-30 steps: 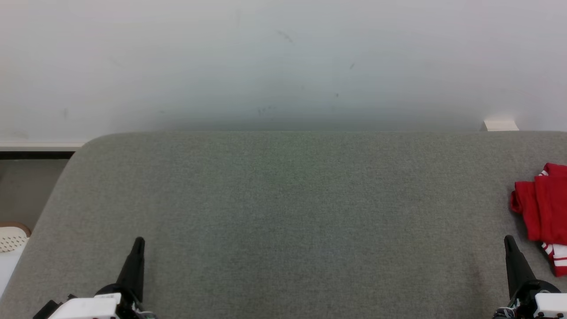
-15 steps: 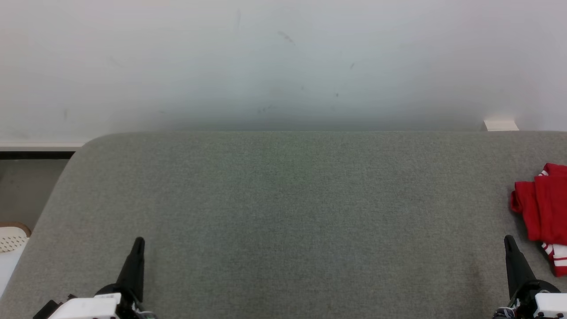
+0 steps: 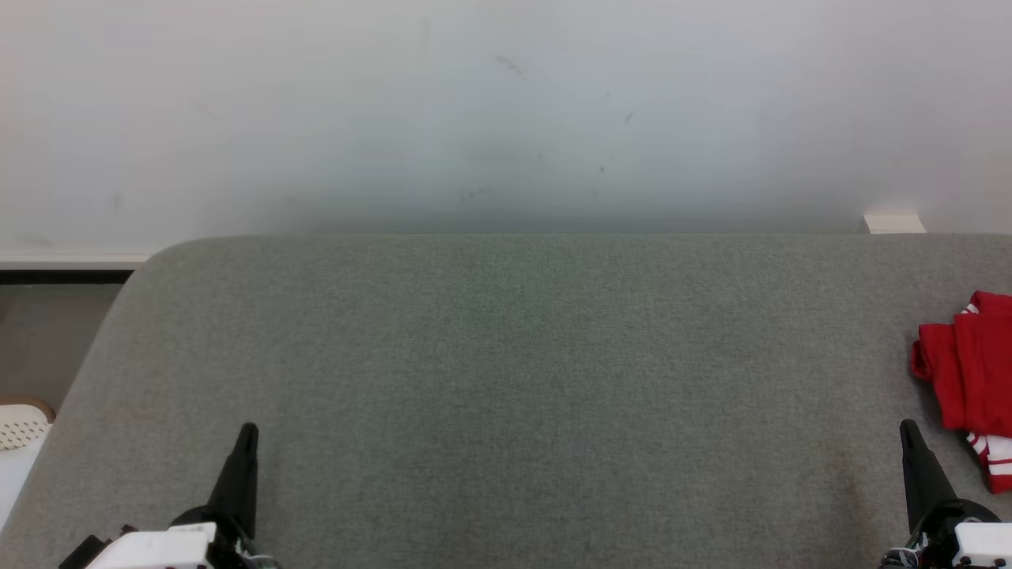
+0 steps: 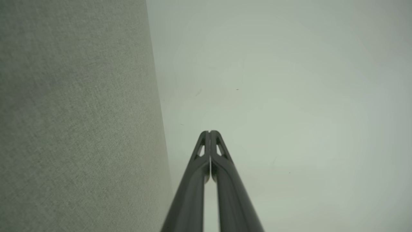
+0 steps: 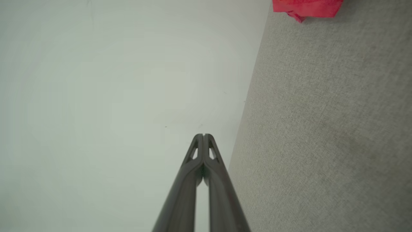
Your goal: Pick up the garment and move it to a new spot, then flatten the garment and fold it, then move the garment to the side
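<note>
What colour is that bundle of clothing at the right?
The garment is red with white stripes at its near end, clearest in the head view.

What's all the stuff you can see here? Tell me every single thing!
garment: one, red with white stripes, at the padded surface's far right, cut off by the head view's edge.
padded surface: one, grey fabric, across the middle and bottom.
wall: one, whitish, behind the surface.
small block: one, white, by the wall, upper right.
holey object: one, white, lower left edge; cannot tell what it is.
left gripper: one, dark fingers, shut, empty, lower left.
right gripper: one, dark fingers, shut, empty, lower right, apart from the garment.
</note>
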Available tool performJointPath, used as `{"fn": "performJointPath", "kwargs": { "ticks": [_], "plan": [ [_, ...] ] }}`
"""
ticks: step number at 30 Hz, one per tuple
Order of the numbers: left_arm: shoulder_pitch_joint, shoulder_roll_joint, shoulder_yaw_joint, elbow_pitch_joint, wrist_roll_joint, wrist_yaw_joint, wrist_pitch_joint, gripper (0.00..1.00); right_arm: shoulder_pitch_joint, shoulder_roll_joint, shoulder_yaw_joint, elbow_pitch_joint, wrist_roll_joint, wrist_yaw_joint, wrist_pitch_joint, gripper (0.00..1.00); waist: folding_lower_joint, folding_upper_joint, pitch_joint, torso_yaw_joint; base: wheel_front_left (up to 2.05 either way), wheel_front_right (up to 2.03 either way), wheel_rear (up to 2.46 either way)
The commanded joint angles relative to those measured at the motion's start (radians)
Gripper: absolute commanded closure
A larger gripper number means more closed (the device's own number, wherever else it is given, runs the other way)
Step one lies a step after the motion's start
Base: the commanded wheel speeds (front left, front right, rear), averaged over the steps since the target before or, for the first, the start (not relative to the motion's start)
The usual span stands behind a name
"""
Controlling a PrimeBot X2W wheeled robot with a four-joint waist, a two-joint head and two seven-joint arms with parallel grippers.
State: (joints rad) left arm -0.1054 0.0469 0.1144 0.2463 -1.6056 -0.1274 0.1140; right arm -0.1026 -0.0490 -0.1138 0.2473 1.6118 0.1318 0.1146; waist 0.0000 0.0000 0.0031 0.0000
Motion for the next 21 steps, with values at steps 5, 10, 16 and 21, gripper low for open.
{"fn": "performJointPath", "kwargs": {
  "ticks": [5,10,16,21],
  "plan": [
    [-0.007,0.006,0.001,-0.003,-0.013,-0.006,0.004,1.00,-0.011,-0.001,-0.003,-0.005,0.002,-0.002,0.003,1.00,0.0000,0.0000,0.000,0.000,0.00,0.00,0.00],
    [-0.007,0.006,0.001,-0.003,-0.013,-0.006,0.004,1.00,-0.011,-0.001,-0.003,-0.005,0.002,-0.002,0.003,1.00,0.0000,0.0000,0.000,0.000,0.00,0.00,0.00],
    [-0.007,0.006,0.001,-0.003,-0.013,-0.006,0.004,1.00,-0.011,-0.001,-0.003,-0.005,0.002,-0.002,0.003,1.00,0.0000,0.0000,0.000,0.000,0.00,0.00,0.00],
    [-0.007,0.006,0.001,-0.003,-0.014,-0.006,0.004,1.00,-0.011,-0.001,-0.003,-0.005,0.002,-0.002,0.003,1.00,0.0000,0.0000,0.000,0.000,0.00,0.00,0.00]
  ]
}}
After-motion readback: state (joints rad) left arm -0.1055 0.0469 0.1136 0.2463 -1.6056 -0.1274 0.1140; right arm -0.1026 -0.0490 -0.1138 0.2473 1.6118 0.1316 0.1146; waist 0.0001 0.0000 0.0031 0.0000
